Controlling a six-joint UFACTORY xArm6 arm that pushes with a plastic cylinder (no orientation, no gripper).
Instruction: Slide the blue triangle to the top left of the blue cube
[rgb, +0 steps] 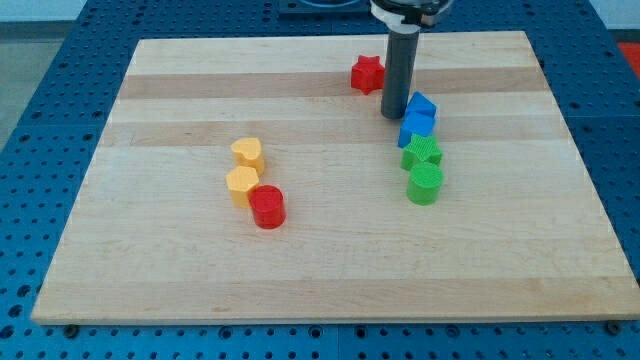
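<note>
Two blue blocks stand touching each other right of the board's middle. The upper blue block (422, 105) looks like the triangle. The lower blue block (414, 128) looks like the cube, though the shapes are hard to tell apart. My tip (397, 117) is on the board just left of the two blue blocks, close against them. The dark rod rises from it to the view's top.
A red star (367, 74) lies up and left of the rod. A green block (422, 152) and a green cylinder (425, 184) stand right below the blue ones. A yellow heart (247, 153), a yellow block (242, 183) and a red cylinder (267, 207) cluster left of centre.
</note>
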